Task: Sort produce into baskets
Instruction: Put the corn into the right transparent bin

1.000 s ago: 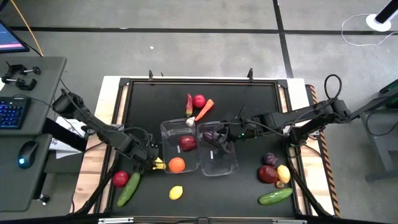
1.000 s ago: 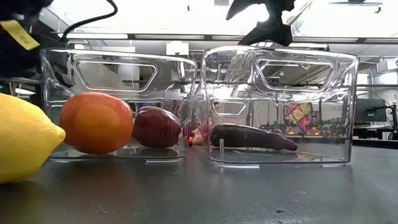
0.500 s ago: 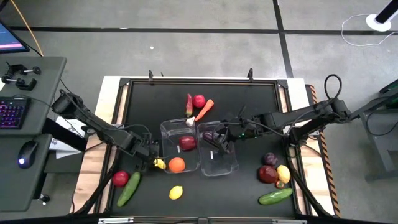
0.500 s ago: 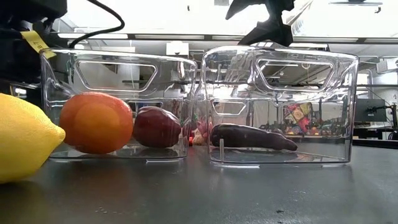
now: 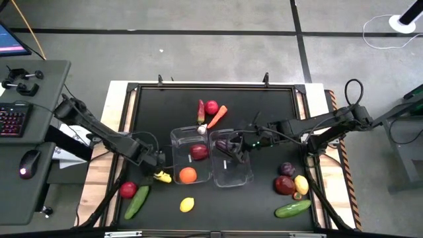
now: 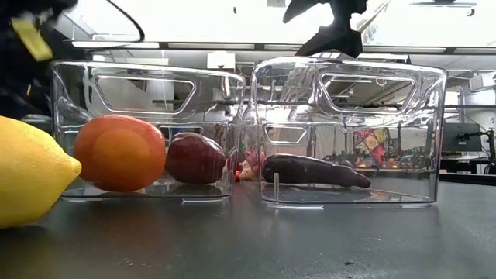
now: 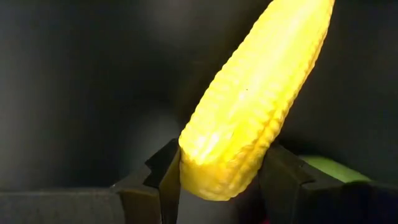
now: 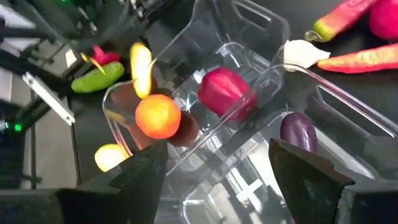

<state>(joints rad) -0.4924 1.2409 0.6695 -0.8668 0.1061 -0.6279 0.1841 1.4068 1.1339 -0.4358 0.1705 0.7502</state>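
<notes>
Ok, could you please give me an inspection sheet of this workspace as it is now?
Surface: black table, no spills seen.
Job's things: left bin holds orange and red apple; right bin holds eggplant; lemon, cucumber and carrot lie loose.
Clutter: nothing seen.
Grippers: left gripper closed on corn cob beside left bin; right gripper open above right bin.
Cables: white cable on floor.
Surroundings: keyboard and mouse on side desk.

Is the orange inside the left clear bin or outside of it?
Inside. In the high view the orange lies in the left bin, which also holds a red fruit.
</notes>
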